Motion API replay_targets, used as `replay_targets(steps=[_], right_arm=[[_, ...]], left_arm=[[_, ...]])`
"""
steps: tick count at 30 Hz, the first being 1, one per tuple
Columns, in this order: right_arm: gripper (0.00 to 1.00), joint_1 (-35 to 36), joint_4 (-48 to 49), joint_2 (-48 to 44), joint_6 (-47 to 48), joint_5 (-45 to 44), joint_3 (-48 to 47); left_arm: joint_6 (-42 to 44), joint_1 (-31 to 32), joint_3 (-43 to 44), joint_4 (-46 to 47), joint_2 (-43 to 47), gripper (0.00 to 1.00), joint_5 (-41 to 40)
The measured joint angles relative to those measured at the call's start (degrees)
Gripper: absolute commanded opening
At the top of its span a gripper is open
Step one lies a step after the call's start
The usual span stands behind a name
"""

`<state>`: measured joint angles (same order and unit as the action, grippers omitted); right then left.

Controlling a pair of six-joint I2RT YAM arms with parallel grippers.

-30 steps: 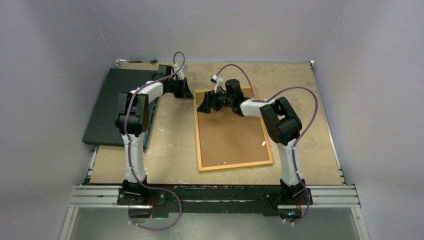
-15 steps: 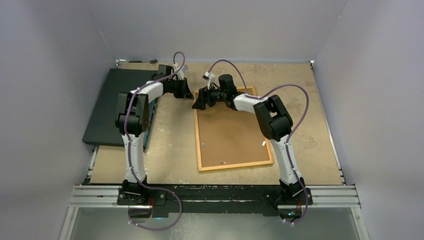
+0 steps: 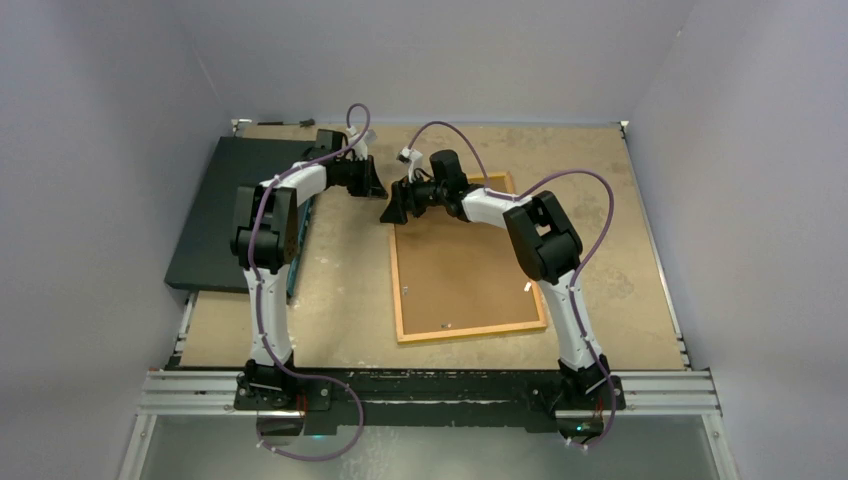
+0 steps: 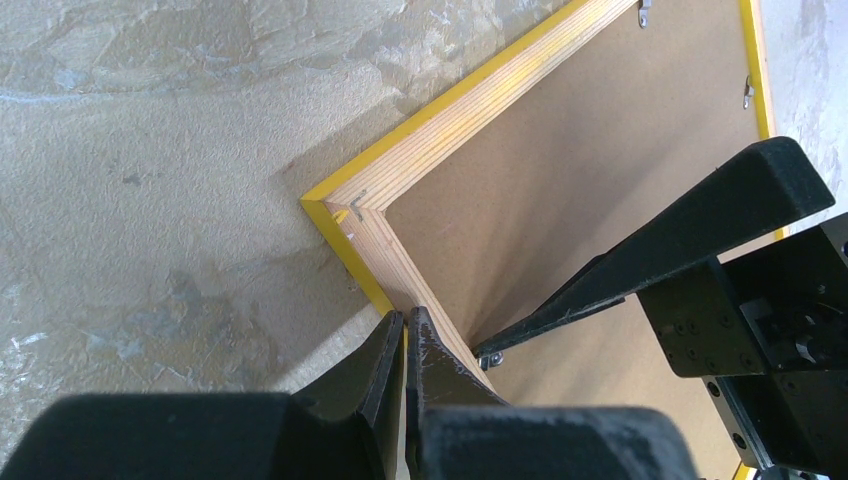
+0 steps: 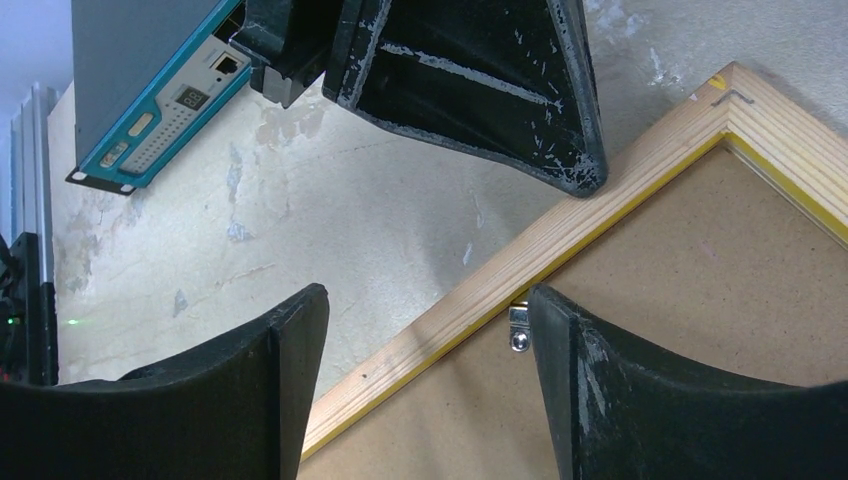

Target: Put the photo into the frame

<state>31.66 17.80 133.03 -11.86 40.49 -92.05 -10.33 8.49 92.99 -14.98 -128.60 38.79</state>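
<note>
One frame (image 3: 473, 330) was mentioned. Where did it lie? (Listener)

Flat on the table (image 3: 340, 290), back side up, right of centre. Its wood-toned rails were edged in yellow and enclosed a brown backing board (image 3: 460, 265). (Describer)

And the grippers? (Listener)

Both were at the frame's far-left corner. The right gripper (image 5: 425, 300) was open and held nothing. It straddled the left rail, with one finger over the bare table and the other over the backing board. A small metal clip (image 5: 518, 330) sat on the rail's inner edge just beside that inner finger. The left gripper (image 4: 405, 325) was closed, its fingertips pressed together and empty. It pointed down at the outer edge of the same rail, close to the corner; whether it touched the wood could not be told. (Describer)

Anything else nearby? (Listener)

A dark slab (image 3: 225, 210) lay well apart at the table's left side, its teal edge facing the frame. (Describer)
</note>
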Motion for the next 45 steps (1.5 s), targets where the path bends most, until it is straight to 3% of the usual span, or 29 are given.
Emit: replay_targets(steps=[22,27,30,33,38,45], right_arm=[[0.73,-0.57,1.77,-0.09,0.76,3.45,1.42],[0.89,-0.48,2.34,-1.05,-0.28,1.57,2.56],[0.94,-0.15,2.23,-6.91,-2.05,-4.02,8.76],[0.99,-0.04,2.01,-14.43,-3.19,-9.27,13.62],[0.98,0.17,2.6,-26.97,-5.62,-14.36,21.16],[0.9,3.93,-0.28,-37.2,-7.61,-11.8,38.01]], left_arm=[[0.02,0.0,0.0,0.0,0.0,0.0,0.0],[0.0,0.0,0.0,-0.02,0.0,0.0,0.0],[0.0,0.0,0.02,-0.13,0.04,0.04,-0.04],[0.15,-0.2,0.02,-0.87,0.26,0.14,-0.11],[1.99,-0.83,0.02,-6.93,1.77,0.34,-0.48],[4.61,-0.15,-8.96,-14.01,12.76,0.34,1.11]])
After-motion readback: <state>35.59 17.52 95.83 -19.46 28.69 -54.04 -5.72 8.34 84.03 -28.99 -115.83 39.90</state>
